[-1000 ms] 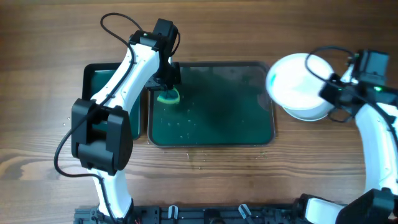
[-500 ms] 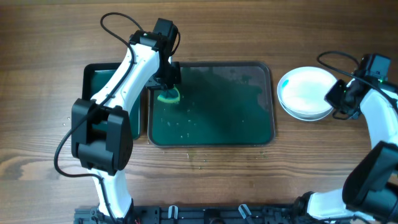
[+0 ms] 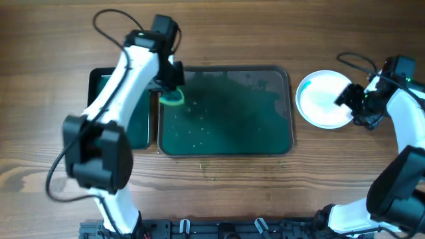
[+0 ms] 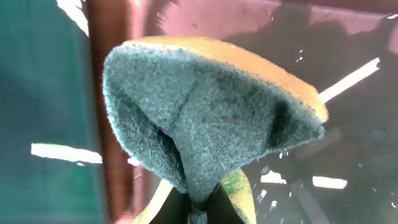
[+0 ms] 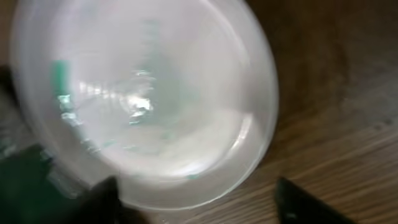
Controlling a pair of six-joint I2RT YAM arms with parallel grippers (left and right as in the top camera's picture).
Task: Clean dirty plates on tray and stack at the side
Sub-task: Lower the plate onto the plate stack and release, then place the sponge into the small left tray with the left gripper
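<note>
Overhead: the tray (image 3: pixel 232 119) sits mid-desk (image 3: pixel 53 40), dotted with pale specks, and the narrower sponge tray (image 3: pixel 141 126) lies just beside it toward the left edge. The left tool (image 3: pixel 171 83) hangs over the tray's far left corner, clamped on a sponge (image 3: pixel 172 98). The plates (image 3: pixel 324 99) rest near the right edge, apart from the tray; how many are stacked I cannot tell. The right tool (image 3: pixel 350 105) is at their right rim.

Left wrist: the left tool (image 4: pixel 199 208) pinches the sponge (image 4: pixel 211 118) around its middle, green scouring face forward and yellow along the top. The wet tray (image 4: pixel 348 124) lies behind.

Right wrist: the top plate (image 5: pixel 143 106) is white with faint green flecks. The right tool (image 5: pixel 199 202) is spread wide, its dark fingers (image 5: pixel 102 196) at the near rim and holding nothing.
</note>
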